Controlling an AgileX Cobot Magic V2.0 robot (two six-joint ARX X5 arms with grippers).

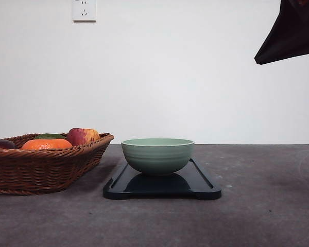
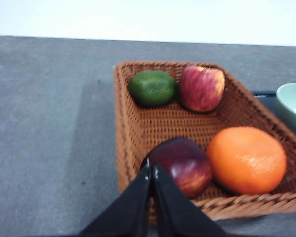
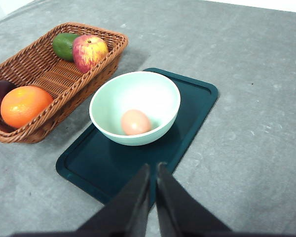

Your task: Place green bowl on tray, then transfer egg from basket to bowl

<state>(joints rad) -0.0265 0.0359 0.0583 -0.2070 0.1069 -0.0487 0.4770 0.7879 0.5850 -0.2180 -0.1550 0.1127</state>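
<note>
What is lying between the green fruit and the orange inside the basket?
In the left wrist view, only bare woven basket floor lies between the green fruit and the orange; the red-yellow apple sits beside that stretch.

Both grippers carry matte black, flat-sided fingers tapering to narrow wedge tips, the left gripper (image 2: pixel 151 173) showing pale edge glints, the right gripper (image 3: pixel 153 170) plain, without visible markings.
</note>
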